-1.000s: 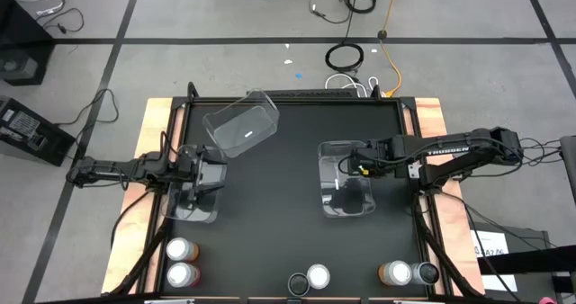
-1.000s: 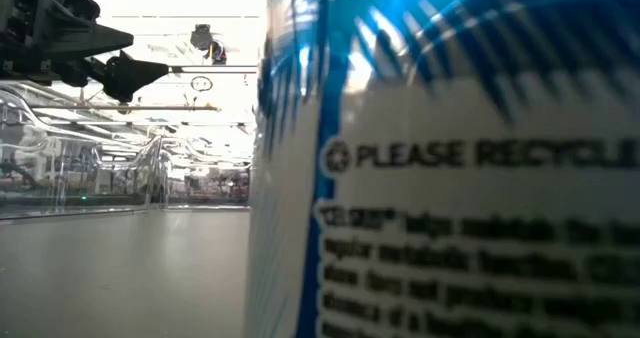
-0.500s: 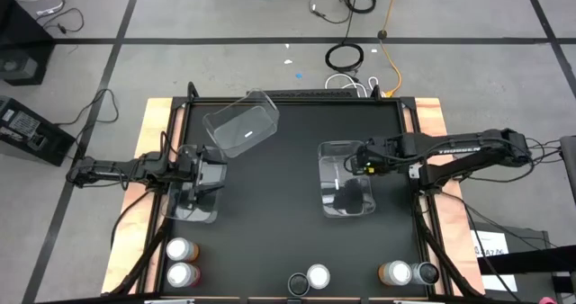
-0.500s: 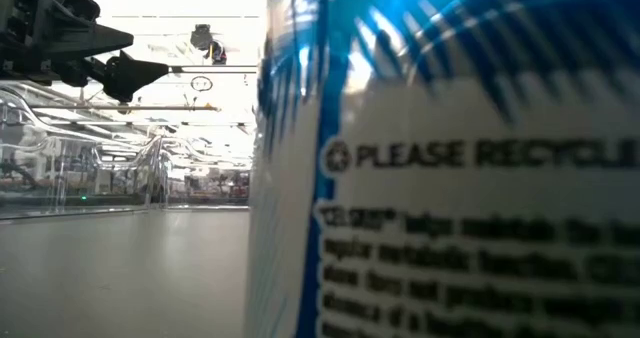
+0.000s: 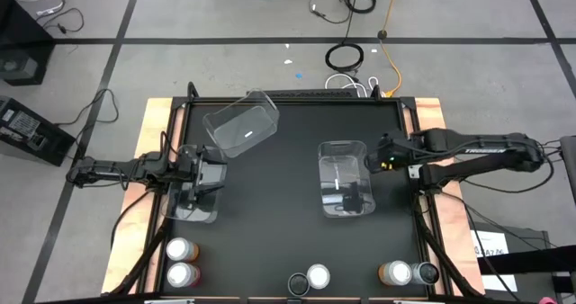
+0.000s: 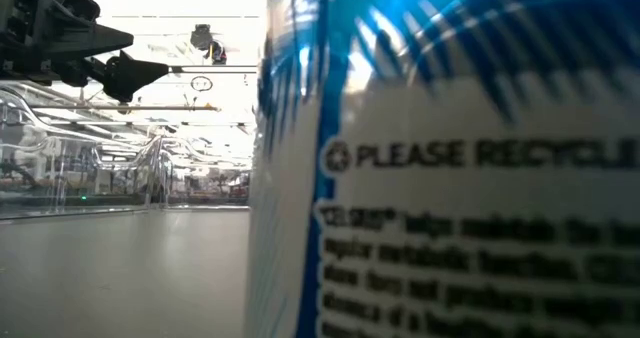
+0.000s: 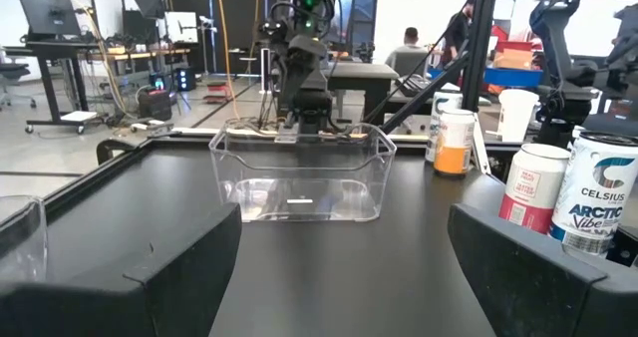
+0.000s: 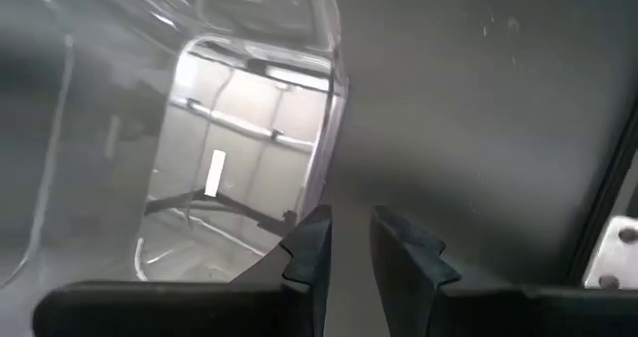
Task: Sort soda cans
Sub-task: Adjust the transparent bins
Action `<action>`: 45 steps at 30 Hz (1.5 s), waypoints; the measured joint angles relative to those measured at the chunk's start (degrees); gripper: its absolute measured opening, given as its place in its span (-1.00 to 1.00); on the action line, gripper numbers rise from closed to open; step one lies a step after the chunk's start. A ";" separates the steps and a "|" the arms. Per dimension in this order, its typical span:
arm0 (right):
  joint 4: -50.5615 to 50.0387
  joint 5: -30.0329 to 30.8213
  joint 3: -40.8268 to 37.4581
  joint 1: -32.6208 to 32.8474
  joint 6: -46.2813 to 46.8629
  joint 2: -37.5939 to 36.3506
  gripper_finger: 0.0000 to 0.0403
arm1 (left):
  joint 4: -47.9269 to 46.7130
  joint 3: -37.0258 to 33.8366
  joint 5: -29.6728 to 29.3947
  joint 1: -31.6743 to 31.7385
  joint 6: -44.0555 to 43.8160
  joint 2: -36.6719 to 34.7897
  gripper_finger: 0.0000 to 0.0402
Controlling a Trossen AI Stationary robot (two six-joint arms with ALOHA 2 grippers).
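- Right gripper point(image 5: 376, 156) sat just off the right wall of the middle clear bin point(image 5: 345, 180), fingers point(image 8: 311, 245) nearly together with only a thin gap, pinching nothing.
- Left gripper point(image 5: 212, 174) hovered over the left-side bin point(image 5: 191, 205), its fingers point(image 7: 159, 267) spread wide and empty.
- Soda cans were all lined up along the near edge of the table point(image 5: 297, 124): a pair point(image 5: 180, 261) at the left, two point(image 5: 317, 275) in the middle, and a pair point(image 5: 407, 272) at the right.
- Loads of bare black tabletop between the bins and the can row, so open room there.
- A third bin point(image 5: 241, 124) lay tilted toward the far left.
- Low view was mostly blocked by one can point(image 6: 450, 158) right up against the lens.
- Left wrist view showed the middle bin straight ahead, with people in the room behind.
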 joint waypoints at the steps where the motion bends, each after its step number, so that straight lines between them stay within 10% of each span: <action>1: 0.22 0.03 0.00 0.00 -0.47 -0.47 -0.67 | 0.00 -0.02 0.00 -0.01 0.02 -0.01 0.83; 24: 2.60 -0.35 0.00 0.00 7.10 -2.64 -0.67 | 0.04 -0.02 0.00 0.01 -0.18 -0.01 0.83; 35: 2.89 -0.41 0.00 0.00 12.15 -1.92 -0.67 | 0.58 -0.01 -3.99 0.01 -34.02 0.01 0.83; 45: 2.87 1.58 0.00 -0.02 7.46 -0.01 -0.67 | 1.19 -0.02 -7.45 0.01 -37.60 0.00 0.83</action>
